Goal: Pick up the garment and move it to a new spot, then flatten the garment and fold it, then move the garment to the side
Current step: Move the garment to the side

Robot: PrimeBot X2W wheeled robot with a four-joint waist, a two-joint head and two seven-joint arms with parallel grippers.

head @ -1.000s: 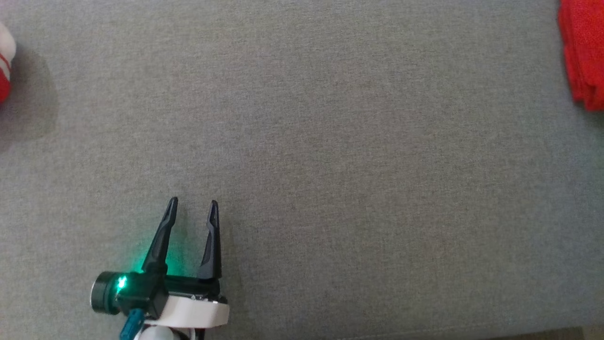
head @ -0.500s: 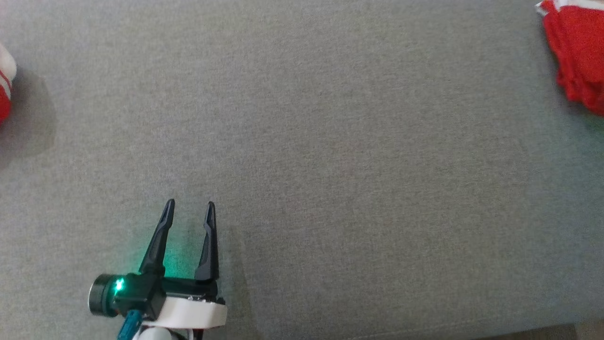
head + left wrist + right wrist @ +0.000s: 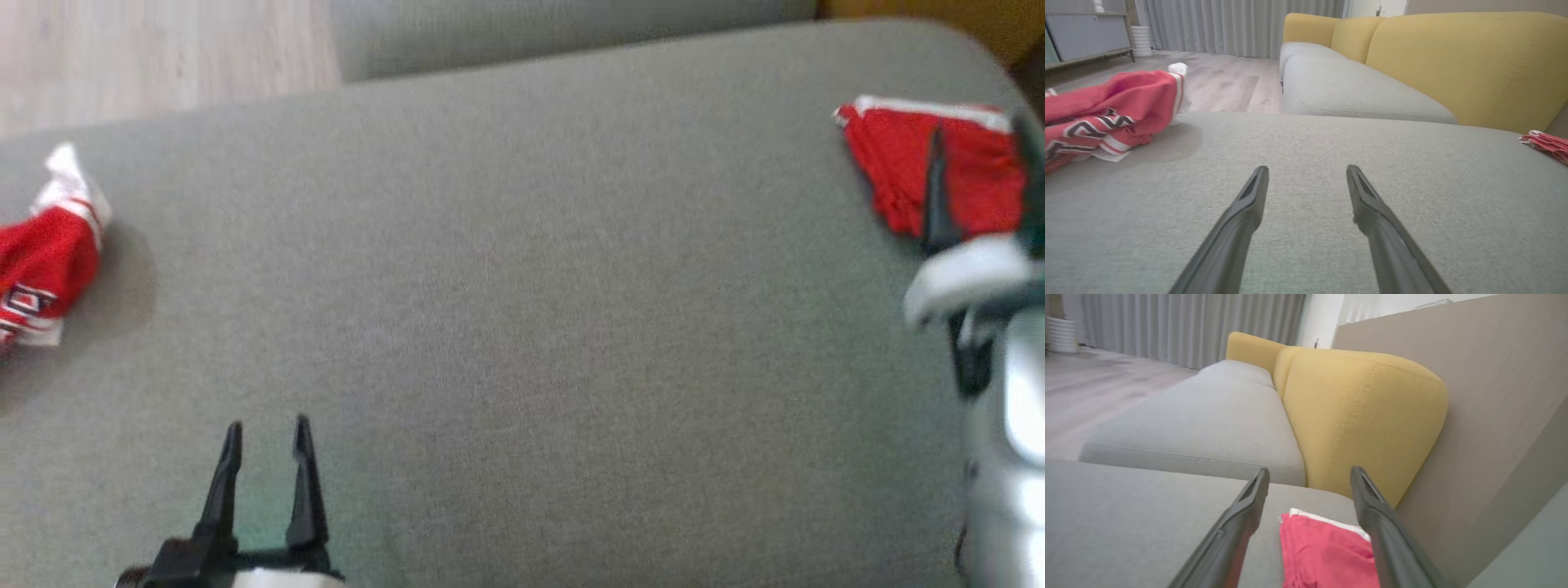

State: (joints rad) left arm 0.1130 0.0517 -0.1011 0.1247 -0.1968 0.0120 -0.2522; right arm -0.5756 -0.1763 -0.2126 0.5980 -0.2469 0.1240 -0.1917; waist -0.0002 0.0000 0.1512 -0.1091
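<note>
Left gripper sits low at the near edge of the grey sofa seat in the head view, fingers apart and holding nothing. The blurred right gripper hovers over a folded red garment with white trim at the far right corner, which looks already set aside. A crumpled red jersey lies at the left edge, well apart from both. In the left wrist view the jersey is a loose heap of light, limp cloth with white and dark banding. It will likely sag and drag rather than slide, so a pinch on a raised fold or the white hem looks best. Beyond the seat are a wood floor, grey curtains and a yellow backrest. In the right wrist view the fingers stand apart, clamping nothing, with the folded garment flat on the seat below them, near the backrest. The seat's woven cover looks soft, so fingertips pressed down may sink in and catch.
</note>
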